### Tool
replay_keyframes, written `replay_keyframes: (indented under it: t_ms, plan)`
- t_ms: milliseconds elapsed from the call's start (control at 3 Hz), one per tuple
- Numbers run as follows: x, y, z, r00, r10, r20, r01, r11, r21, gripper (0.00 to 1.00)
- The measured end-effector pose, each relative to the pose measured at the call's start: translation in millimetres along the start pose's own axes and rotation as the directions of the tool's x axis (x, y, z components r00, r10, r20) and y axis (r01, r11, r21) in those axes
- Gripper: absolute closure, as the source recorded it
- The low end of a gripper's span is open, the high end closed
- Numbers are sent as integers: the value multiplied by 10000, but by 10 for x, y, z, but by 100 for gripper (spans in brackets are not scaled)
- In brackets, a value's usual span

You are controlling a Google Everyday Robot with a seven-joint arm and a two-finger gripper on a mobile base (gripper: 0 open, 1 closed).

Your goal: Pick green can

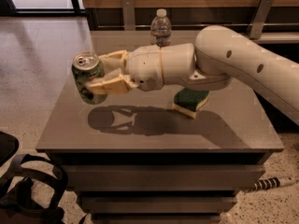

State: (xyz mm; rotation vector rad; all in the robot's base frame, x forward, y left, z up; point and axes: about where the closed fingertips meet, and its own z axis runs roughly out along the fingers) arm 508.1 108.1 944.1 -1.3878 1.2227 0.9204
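The green can [86, 78] has a silver top with a pull tab and pale label marks. My gripper [103, 73] is shut on it, one cream finger on each side. The can hangs upright in the air above the left part of the grey table [140, 134], and its shadow falls on the tabletop below. My white arm [243, 64] reaches in from the right.
A green-and-yellow sponge [190, 100] lies on the table under my arm. A clear plastic water bottle [160, 28] stands on the table behind my arm. A black bag [32, 195] sits on the floor at the lower left. A cable [271, 184] lies on the floor at the right.
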Motion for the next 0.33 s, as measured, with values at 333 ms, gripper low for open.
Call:
replay_keyframes:
  t_ms: [333]
  plan:
    - [-229, -108, -139, 9987, -473, 179, 470, 9987, 177, 100]
